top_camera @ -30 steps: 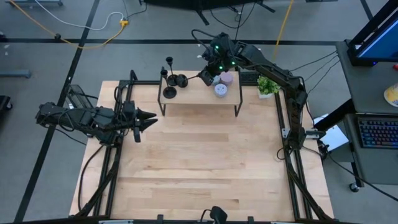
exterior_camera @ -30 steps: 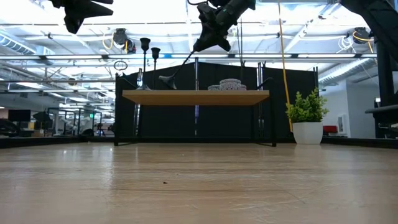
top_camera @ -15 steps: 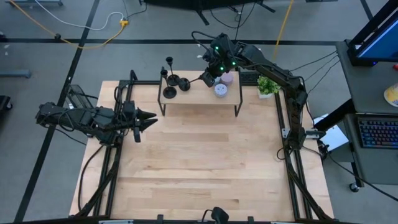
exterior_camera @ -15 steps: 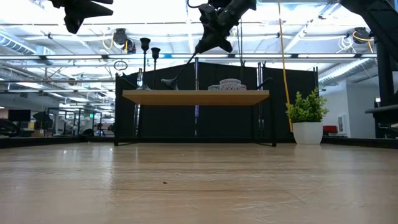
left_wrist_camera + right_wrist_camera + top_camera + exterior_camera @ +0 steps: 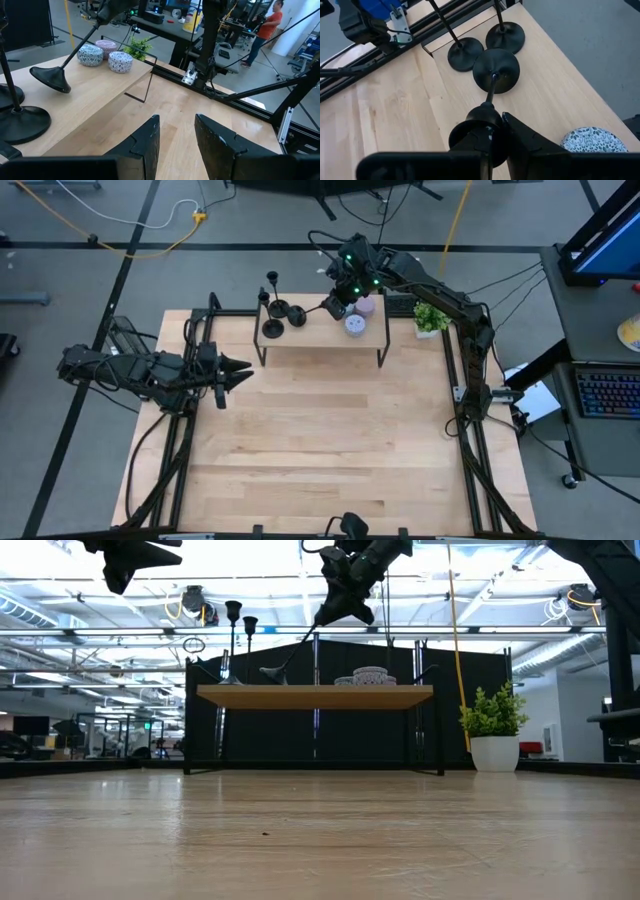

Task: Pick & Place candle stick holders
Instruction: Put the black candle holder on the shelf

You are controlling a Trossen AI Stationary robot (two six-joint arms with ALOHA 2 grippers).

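High view, pale wood table [image 5: 320, 440], raised shelf [image 5: 330, 330], right gripper [image 5: 335, 302] clamping tilted candle stick holder [image 5: 297, 317], left gripper [image 5: 240, 367] narrowly parted.

Your raised wooden shelf [image 5: 320, 335] on the table [image 5: 320, 440] carries two upright candle stick holders [image 5: 272, 328], a tilted third holder [image 5: 297, 315], three pucks [image 5: 355, 324].

A small wooden shelf [image 5: 322, 332] stands at the table's [image 5: 320, 440] far edge, with round pucks [image 5: 355, 324] on it. A potted plant [image 5: 431, 319] sits just beside it.
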